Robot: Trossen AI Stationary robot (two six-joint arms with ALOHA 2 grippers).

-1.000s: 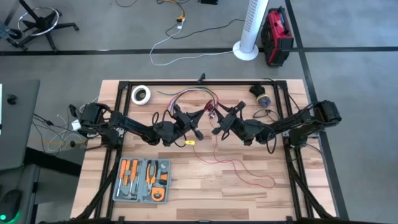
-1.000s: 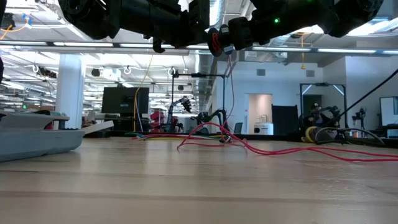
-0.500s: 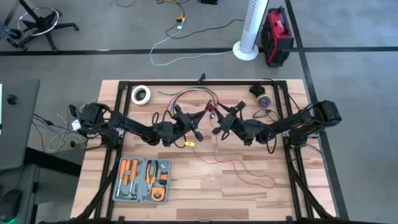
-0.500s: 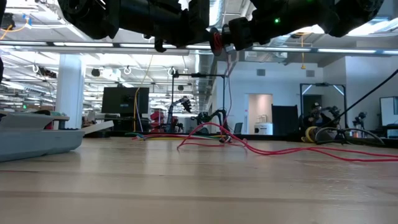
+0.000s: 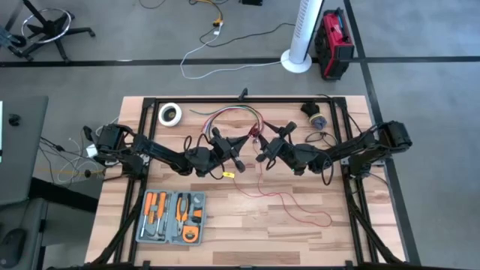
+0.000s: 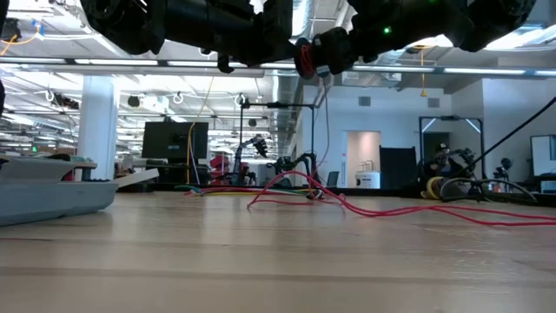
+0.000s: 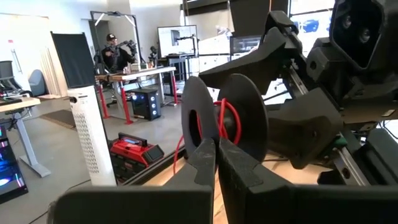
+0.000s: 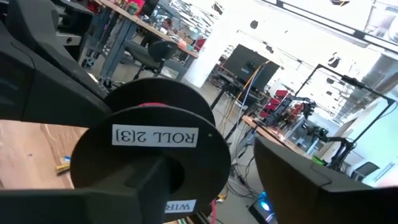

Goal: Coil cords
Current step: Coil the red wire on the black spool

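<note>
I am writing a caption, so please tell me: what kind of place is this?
Probably a robotics lab or workshop: a wooden table with a tool tray, and, in the room behind, monitors and another robot arm.

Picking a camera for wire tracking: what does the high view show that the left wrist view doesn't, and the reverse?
Only the high view: the loose red wire trailing across the table, the tool case, the tape roll, and both arms meeting mid-table.

Only the left wrist view: the black spool close up with red wire wound on its core, the left tool closed on one flange, and the right arm at the spool on the far side.

Both: the spool and the wire.
</note>
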